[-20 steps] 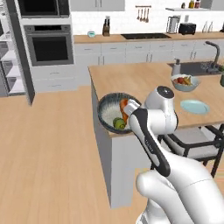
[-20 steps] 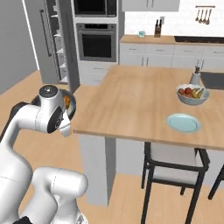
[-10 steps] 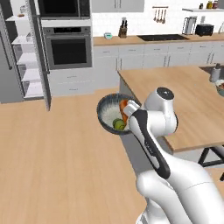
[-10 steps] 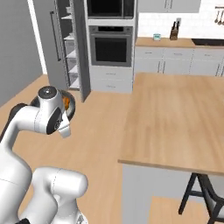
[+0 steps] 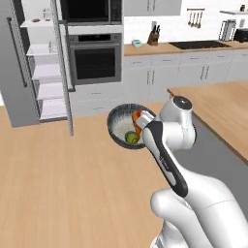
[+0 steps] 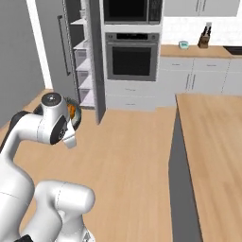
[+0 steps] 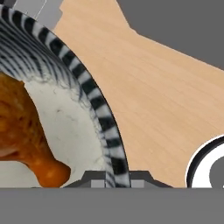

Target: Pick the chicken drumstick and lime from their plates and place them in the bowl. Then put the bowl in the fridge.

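Swinging away from the worktop, the base now faces the open fridge (image 5: 41,68). Jaws seemingly clamp the bowl (image 5: 121,127) rim, carrying drumstick (image 7: 22,131) and lime (image 5: 131,137); keep it level approaching a shelf.

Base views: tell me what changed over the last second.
The base drove and turned from the island toward the open fridge, so the whole scene shifted. The end effector stayed clamped on the bowl rim, with the chicken drumstick and lime unmoved inside.
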{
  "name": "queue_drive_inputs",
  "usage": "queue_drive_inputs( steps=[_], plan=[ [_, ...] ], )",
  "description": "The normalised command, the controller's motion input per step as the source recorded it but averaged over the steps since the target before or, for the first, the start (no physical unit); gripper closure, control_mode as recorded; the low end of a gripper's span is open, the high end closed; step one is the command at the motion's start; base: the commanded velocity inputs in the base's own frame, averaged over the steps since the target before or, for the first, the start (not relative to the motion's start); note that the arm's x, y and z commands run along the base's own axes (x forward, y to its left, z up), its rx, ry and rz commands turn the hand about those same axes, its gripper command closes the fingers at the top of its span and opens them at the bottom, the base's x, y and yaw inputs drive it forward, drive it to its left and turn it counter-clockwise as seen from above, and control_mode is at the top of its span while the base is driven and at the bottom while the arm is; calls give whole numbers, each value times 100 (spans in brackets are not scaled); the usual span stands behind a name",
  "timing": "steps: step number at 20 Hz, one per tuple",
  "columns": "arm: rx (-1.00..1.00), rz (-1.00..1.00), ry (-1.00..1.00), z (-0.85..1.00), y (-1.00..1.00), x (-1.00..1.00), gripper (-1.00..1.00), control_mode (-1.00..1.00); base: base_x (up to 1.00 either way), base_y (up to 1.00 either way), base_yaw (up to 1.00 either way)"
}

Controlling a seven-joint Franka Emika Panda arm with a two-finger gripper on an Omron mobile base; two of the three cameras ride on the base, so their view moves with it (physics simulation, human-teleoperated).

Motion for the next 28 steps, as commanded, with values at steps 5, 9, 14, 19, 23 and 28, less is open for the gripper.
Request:
queue_drive_inputs(
  steps=[5,9,14,19,23,28],
  plan=[
    [0,0,0,0,0,0,100,100,100,100,-13],
    [0,0,0,0,0,0,100,100,100,100,-12],
    [0,0,0,0,0,0,100,100,100,100,-12],
    [0,0,0,0,0,0,100,100,100,100,-14],
    [0,0,0,0,0,0,100,100,100,100,-16],
    [0,0,0,0,0,0,100,100,100,89,-26]
  ],
)
